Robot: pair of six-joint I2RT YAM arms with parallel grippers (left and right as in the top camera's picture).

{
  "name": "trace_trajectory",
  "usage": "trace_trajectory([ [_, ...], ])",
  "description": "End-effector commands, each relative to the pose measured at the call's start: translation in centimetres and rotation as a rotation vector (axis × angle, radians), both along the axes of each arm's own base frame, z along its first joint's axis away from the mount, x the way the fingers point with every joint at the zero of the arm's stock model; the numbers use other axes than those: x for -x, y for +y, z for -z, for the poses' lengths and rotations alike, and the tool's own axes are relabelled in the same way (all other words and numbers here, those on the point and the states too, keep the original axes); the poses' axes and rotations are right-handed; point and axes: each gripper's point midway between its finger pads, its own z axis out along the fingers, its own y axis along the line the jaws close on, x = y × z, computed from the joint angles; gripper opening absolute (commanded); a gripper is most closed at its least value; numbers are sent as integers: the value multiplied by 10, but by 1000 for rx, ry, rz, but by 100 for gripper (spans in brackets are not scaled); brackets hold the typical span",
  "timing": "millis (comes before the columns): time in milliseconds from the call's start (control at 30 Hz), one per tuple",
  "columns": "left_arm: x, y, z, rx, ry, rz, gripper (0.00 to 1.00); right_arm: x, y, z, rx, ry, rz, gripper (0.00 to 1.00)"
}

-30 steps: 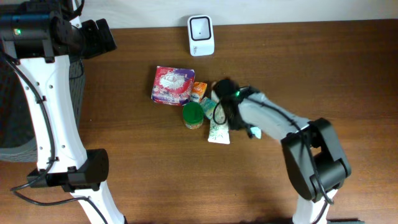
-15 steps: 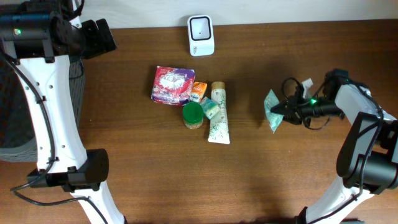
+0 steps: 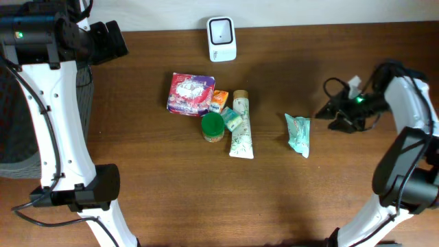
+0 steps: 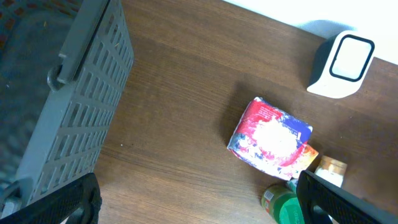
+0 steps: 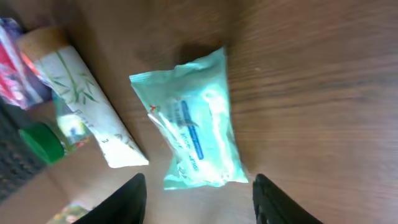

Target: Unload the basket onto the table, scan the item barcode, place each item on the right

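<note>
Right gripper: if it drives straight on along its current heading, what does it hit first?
Most likely the teal packet, lying flat on the table just ahead of the right gripper and its open jaws; depth is unclear.

Glossy plastic packet [image 5: 198, 127] on matt wooden table [image 5: 323, 74]

Desk [image 3: 171, 192]: brown wood grain. Scanner [image 3: 221, 38]: white with a dark window. Pouch [image 3: 299, 134]: mint green, with a blue stripe and white patches. Tube [image 3: 241, 130]: cream, green bamboo-leaf print, tan cap. Packet [image 3: 191, 94]: red and white, blue edge. Jar lid [image 3: 212, 125]: green. Small box [image 3: 219, 101]: orange. Basket [image 4: 74, 118]: grey lattice.
</note>
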Motion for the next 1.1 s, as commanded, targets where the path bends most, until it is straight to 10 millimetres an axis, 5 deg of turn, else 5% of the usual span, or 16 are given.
trace_trajectory([
  [0, 4, 3, -10, -11, -27, -1, 99, 0, 14, 10, 179, 9, -150, 74],
  [67, 4, 3, -10, -11, -27, -1, 99, 1, 5, 18, 303, 60, -111, 89],
  [133, 4, 3, -10, -11, -27, -1, 99, -1, -7, 18, 302, 70, -38, 91],
  [267, 4, 3, -10, -11, -27, -1, 99, 3, -4, 18, 135, -16, -123, 80],
  [567, 4, 3, -10, -11, -27, -1, 99, 7, 38, 58, -126, -165, -105, 74],
  [600, 4, 3, -10, -11, -27, -1, 99, 9, 42, 63, -129, -169, -113, 72],
  [700, 4, 3, -10, -11, -27, -1, 99, 11, 59, 68, -135, -183, -157, 40],
  [767, 4, 3, -10, -11, -27, -1, 99, 9, 68, 67, -134, -192, -182, 30],
  [867, 4, 3, -10, -11, -27, -1, 99, -8, 82, 53, -118, -215, -209, 13],
  [1067, 4, 3, -10, -11, -27, -1, 99, -55, 100, -15, 154, -267, -322, 4],
])
